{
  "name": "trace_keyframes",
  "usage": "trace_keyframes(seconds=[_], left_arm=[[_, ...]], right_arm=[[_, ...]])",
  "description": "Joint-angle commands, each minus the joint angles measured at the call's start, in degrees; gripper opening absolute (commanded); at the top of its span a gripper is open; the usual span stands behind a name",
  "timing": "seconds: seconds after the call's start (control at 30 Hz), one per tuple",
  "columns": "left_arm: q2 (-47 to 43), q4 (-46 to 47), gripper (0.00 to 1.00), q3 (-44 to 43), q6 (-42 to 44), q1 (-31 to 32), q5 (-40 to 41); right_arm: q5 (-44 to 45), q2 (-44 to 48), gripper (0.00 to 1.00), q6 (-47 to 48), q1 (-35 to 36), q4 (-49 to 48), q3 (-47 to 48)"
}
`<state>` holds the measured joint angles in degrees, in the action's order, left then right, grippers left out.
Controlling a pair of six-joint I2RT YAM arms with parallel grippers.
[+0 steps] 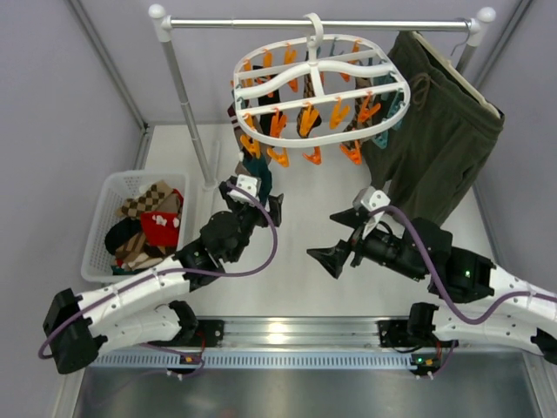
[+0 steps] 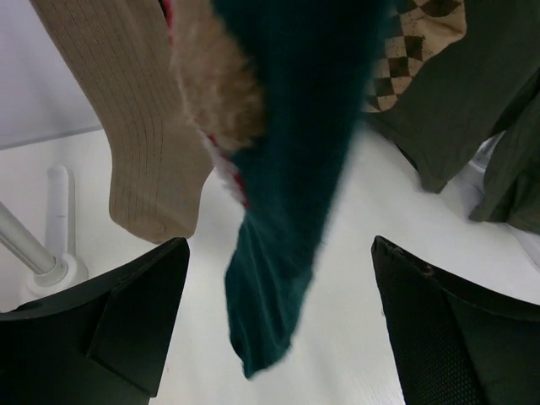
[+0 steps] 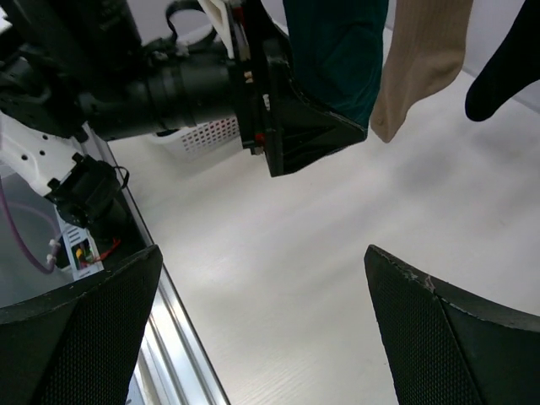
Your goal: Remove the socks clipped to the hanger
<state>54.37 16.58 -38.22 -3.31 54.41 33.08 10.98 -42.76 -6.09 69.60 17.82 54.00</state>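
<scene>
Left gripper (image 2: 278, 283), jaws spread wide, brackets the teal sock (image 2: 295, 169) hanging below the hanger (image 1: 287, 84), apparently positioned to pinch and pull it free.

**Colours around the drying frame**

The round hanger (image 1: 335, 139) is white, and its clips (image 1: 307, 117) are mostly orange, with a few teal. Under it I see a dark teal sock (image 2: 287, 186), a beige sock (image 2: 139, 135) with fine ribs, and a sock with brown and tan diamonds (image 2: 418, 38). The shorts (image 1: 439, 144) are dark olive green. The basket (image 1: 97, 228) is a white lattice; inside lie red, black and brown-checked socks (image 1: 144, 205). The table (image 1: 305, 287) is white.
</scene>
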Motion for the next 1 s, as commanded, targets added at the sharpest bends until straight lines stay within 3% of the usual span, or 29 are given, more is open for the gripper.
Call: trace_keyframes(seconds=[0.0,0.03,0.07,0.13,0.17,0.27,0.3,0.57,0.7,0.97], left_arm=[[2.8,11.4,0.88,0.8,0.7,-1.9,1.0],[3.4,12.0,0.83,1.2,0.7,-2.0,0.9],[3.5,12.3,0.66,1.4,0.4,-2.1,0.8],[3.8,13.1,0.51,2.1,-0.6,-2.0,-0.7],[4.0,13.7,0.32,2.4,-1.1,-2.0,-1.3],[5.0,14.0,0.11,2.4,-3.6,-1.9,-3.6],[5.6,14.1,0.0,2.2,-4.2,-1.8,-3.7],[8.5,14.3,0.0,-0.5,-4.2,4.2,5.9],[10.9,14.3,0.0,-3.0,-3.7,8.3,12.9],[17.9,14.4,0.0,-7.0,-4.0,13.0,14.7]], right_arm=[[1.2,1.3,0.99,-1.6,0.0,1.1,1.3],[1.4,1.5,0.99,-1.7,0.0,0.5,1.5],[2.5,1.5,1.0,-1.7,0.0,-0.4,2.2],[4.2,1.4,0.99,-2.8,0.0,-1.2,3.6],[6.1,1.1,0.99,-3.3,0.0,-1.6,5.1],[7.9,-0.1,1.0,-5.1,0.1,-3.2,8.8],[8.4,-0.7,0.99,-5.3,0.0,-2.7,10.1],[14.1,-10.5,0.87,-6.1,0.0,5.3,24.2],[14.9,-14.6,0.74,-6.4,0.4,9.0,29.7],[18.0,-20.6,0.61,-5.0,4.7,11.2,36.3]])
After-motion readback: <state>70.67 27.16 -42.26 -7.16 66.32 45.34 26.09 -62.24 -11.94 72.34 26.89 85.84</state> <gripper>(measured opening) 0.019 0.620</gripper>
